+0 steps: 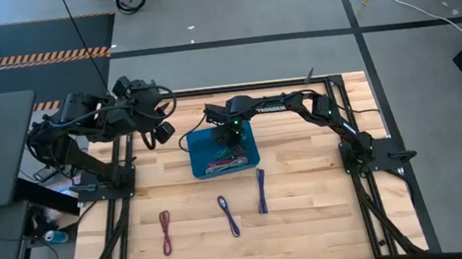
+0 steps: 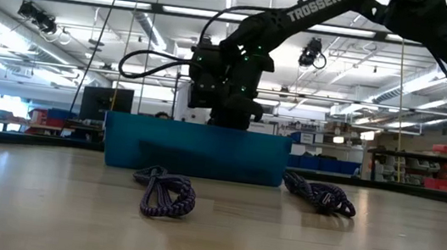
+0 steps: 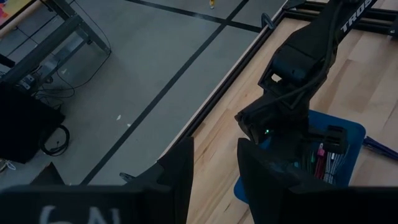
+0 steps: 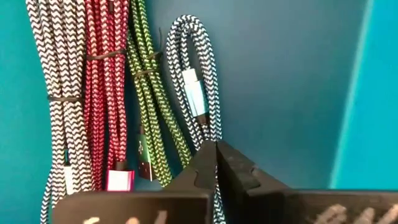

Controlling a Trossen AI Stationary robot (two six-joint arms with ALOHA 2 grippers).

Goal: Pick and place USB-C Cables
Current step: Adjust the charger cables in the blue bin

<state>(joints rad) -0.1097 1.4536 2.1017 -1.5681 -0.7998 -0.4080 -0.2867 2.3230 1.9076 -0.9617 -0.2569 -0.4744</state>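
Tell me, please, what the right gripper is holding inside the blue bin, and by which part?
The right gripper, down in the blue bin, has its fingers shut on one strand of the teal cable, partway along its loop, not on the connector.

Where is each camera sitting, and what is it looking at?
High view: above the table, looking straight down; both arms show.
Low view: at tabletop height, looking level at the blue bin; the right arm reaches in.
Left wrist view: on the left arm, facing the bin; its open left pincer shows.
Right wrist view: inside the bin, on cables; the right pincer is shut on the teal cable.
All four share the bin.
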